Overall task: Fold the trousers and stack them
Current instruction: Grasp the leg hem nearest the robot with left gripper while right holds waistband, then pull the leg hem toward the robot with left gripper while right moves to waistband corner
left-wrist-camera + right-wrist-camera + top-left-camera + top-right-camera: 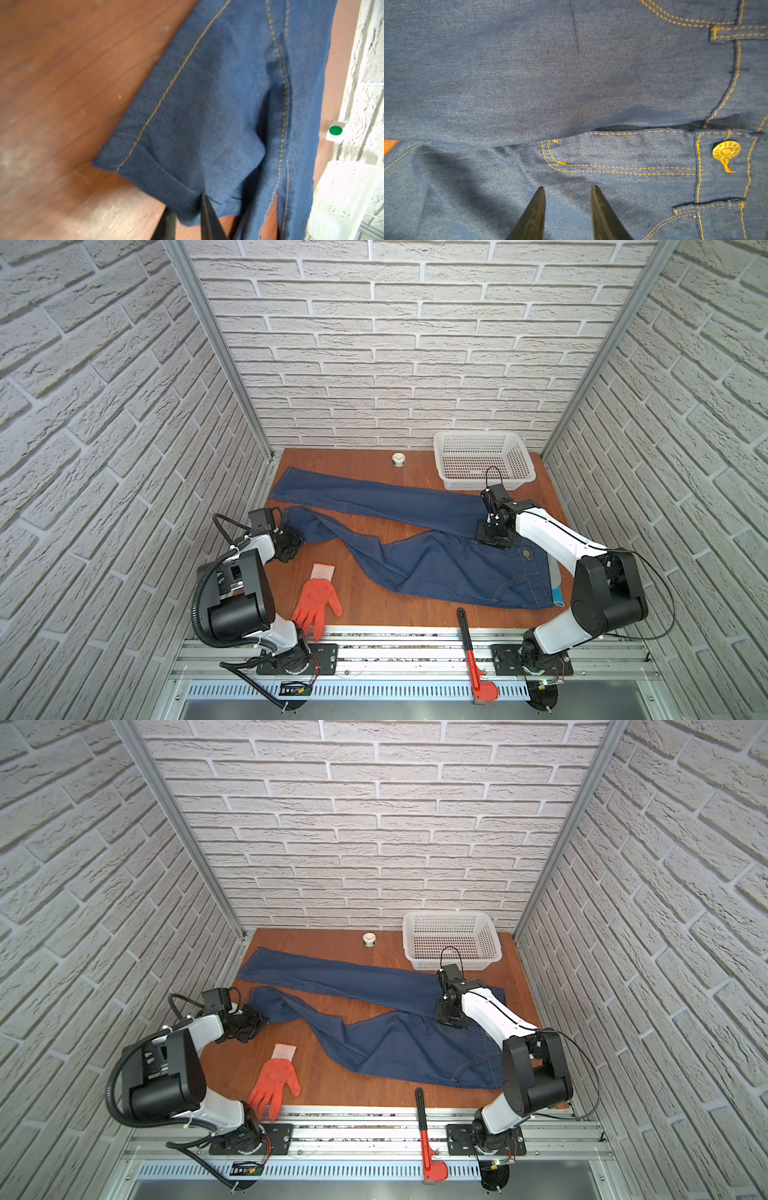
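Left wrist view: my left jaws pinched the hem (149,178) of the trousers (207,114); that leg ran rightward across the worktop (365,605) to the fly (612,166), where my right jaws, parted, hovered above the denim.

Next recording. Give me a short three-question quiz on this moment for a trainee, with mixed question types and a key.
1. True or false: the jeans lie inside the white basket.
2. Which gripper pinches a leg hem?
3. Which tool is present? A: red pipe wrench; B: hammer; C: scissors.
Key: 1 false; 2 the left gripper; 3 A.
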Robot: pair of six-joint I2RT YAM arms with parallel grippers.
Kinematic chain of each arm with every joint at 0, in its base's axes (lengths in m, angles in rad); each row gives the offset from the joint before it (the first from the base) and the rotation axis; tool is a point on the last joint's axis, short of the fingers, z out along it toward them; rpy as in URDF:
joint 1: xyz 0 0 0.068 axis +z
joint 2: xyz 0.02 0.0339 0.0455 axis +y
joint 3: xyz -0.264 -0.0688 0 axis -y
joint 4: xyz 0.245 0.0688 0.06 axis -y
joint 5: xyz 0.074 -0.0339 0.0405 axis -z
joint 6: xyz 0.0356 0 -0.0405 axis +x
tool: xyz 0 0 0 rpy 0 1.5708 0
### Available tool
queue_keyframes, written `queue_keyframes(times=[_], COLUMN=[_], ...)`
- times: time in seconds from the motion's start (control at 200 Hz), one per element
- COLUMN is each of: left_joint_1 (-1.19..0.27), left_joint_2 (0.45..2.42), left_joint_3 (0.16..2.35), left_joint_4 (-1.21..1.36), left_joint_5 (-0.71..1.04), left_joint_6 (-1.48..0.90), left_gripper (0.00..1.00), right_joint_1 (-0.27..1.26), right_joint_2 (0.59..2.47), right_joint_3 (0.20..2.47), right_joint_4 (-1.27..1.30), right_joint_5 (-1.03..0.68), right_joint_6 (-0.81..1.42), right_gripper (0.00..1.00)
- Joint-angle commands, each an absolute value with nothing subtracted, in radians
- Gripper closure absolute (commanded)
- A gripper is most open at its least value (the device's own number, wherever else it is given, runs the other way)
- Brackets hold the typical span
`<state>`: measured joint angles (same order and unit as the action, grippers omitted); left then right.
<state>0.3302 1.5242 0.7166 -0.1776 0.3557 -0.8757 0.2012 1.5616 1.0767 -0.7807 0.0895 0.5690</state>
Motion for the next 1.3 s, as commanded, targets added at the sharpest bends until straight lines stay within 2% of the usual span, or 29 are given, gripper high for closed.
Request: queue_keyframes(times=[0.0,0.165,0.4,0.58,0.8,1.005,1.295], left_joint_1=[0.338,0.341,0.345,0.365,0.462,0.572,0.588], left_joint_2=[1.527,1.49,1.388,1.247,1.042,1.019,1.018], left_joint_3=[0.732,0.755,0.809,0.881,0.979,0.924,0.845], left_joint_4=[-0.217,-0.268,-0.362,-0.478,-0.653,-0.705,-0.726], left_joint_5=[0.287,0.258,0.238,0.236,0.191,0.209,0.162], left_joint_6=[-0.859,-0.841,-0.816,-0.801,-0.77,-0.738,-0.731], left_gripper=[0.84,0.94,1.0,1.0,1.0,1.0,0.99], right_joint_1=[0.206,0.207,0.201,0.168,0.126,0.081,0.055], right_joint_2=[1.559,1.575,1.635,1.731,1.758,1.756,1.711], right_joint_3=[1.075,1.081,1.081,1.112,1.115,1.109,1.101], right_joint_4=[-0.774,-0.779,-0.786,-0.797,-0.788,-0.782,-0.804], right_joint_5=[0.11,0.111,0.151,0.178,0.219,0.244,0.256], right_joint_6=[0.565,0.563,0.577,0.574,0.577,0.575,0.555], right_gripper=[0.62,0.62,0.62,0.63,0.67,0.7,0.71])
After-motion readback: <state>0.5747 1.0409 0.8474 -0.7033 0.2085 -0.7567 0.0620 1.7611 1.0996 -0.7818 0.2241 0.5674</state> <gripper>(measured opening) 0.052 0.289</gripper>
